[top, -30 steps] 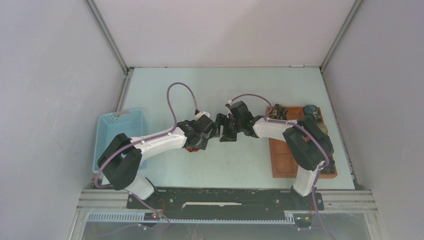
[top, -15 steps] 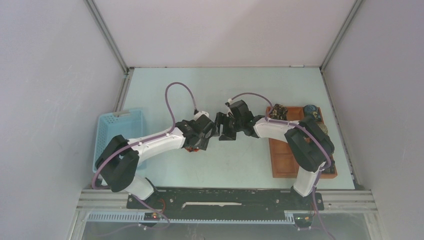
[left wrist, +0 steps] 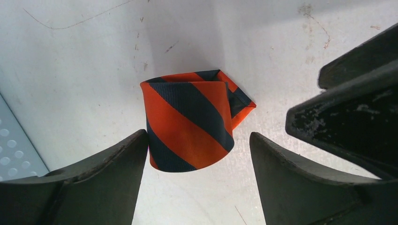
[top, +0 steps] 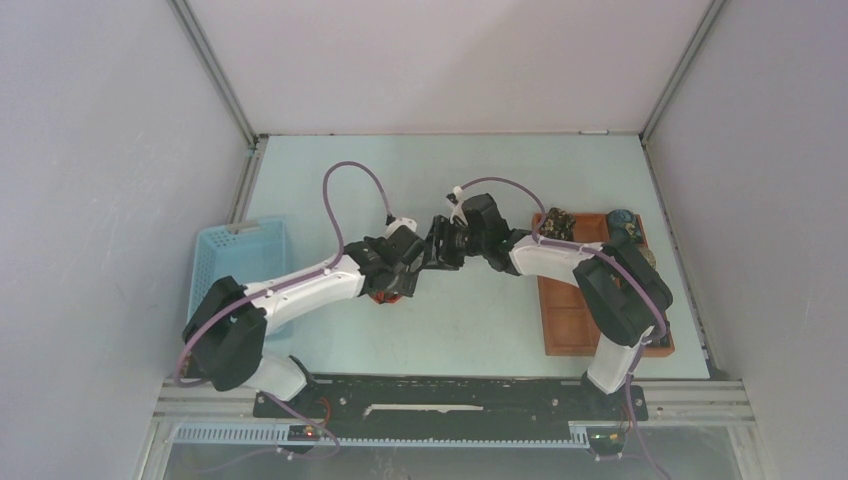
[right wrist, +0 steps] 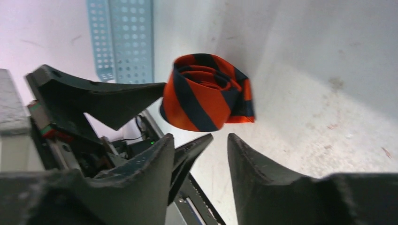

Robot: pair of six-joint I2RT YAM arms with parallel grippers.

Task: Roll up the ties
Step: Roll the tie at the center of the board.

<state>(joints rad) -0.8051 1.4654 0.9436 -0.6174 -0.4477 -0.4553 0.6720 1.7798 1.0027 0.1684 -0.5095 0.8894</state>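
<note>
one striped tie [left wrist: 187, 124], red-orange and black, is wound into a tight roll and lies on its side on the table [top: 470, 340], its loose tip poking out at 3 o'clock in the left wrist view. top view: the roll is mostly hidden under the left arm, a little toward 8 o'clock from table centre. left gripper [left wrist: 198, 138] is spread wide and straddles the roll; one finger [left wrist: 117, 183] is at the roll's edge, contact unclear, and the other stands clear of it. right gripper [right wrist: 201, 140] is parted with nothing between its fingers, the roll just beyond the tips at 12 o'clock. light blue basket [top: 235, 260] at the table's 9 o'clock edge. brown tray [top: 570, 320] at 3 o'clock, small dark rolls [top: 557, 222] at its 12 o'clock end.
</note>
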